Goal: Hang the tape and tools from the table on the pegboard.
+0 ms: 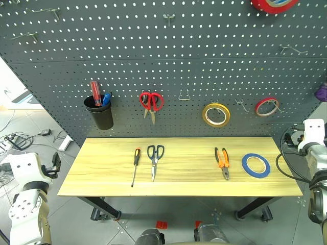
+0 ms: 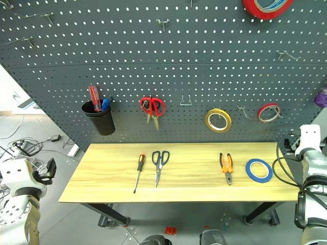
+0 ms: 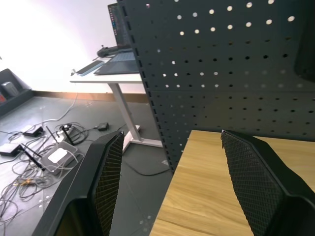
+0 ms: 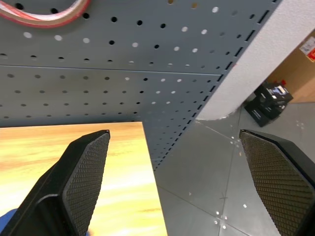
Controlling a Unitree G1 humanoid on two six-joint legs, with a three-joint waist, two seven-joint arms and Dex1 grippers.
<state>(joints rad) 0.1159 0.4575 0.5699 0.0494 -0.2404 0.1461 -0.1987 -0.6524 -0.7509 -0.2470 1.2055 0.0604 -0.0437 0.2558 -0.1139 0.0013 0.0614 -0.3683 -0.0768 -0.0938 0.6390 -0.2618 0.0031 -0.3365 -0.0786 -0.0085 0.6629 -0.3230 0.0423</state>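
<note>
You had four things lying in a row on the table [image 1: 102, 184], all apart from each other. The screwdriver [image 1: 135, 164] lay nearest the left edge, its handle toward the back edge and its tip toward the front edge. Just beside it, toward the middle, lay the black scissors [image 1: 155, 159], with the handles toward the back edge and the blades closed. Well to the right lay the pliers [image 1: 223, 162], handles toward the back edge and nose toward the front. The blue tape [image 1: 256, 165] lay flat near the right edge, just beside the pliers.

On the pegboard [image 1: 204, 61] behind the back edge you could see a black cup [image 1: 100, 114] with a red-handled screwdriver [image 1: 95, 92] standing in it, red scissors [image 1: 151, 103], a yellow roll [image 1: 216, 114] and a red roll [image 1: 267, 106], each hanging on the board. Another red roll [image 1: 273, 4] hung at the top of the board. Several hooks [image 1: 185, 95] were bare.

Your left gripper [image 3: 170, 182] was off the left edge of the table, its fingers [image 3: 106, 177] spread apart with nothing between them. Your right gripper [image 4: 172, 182] was off the right edge, near the back right corner, its fingers [image 4: 86, 172] spread wide and pinching nothing.
</note>
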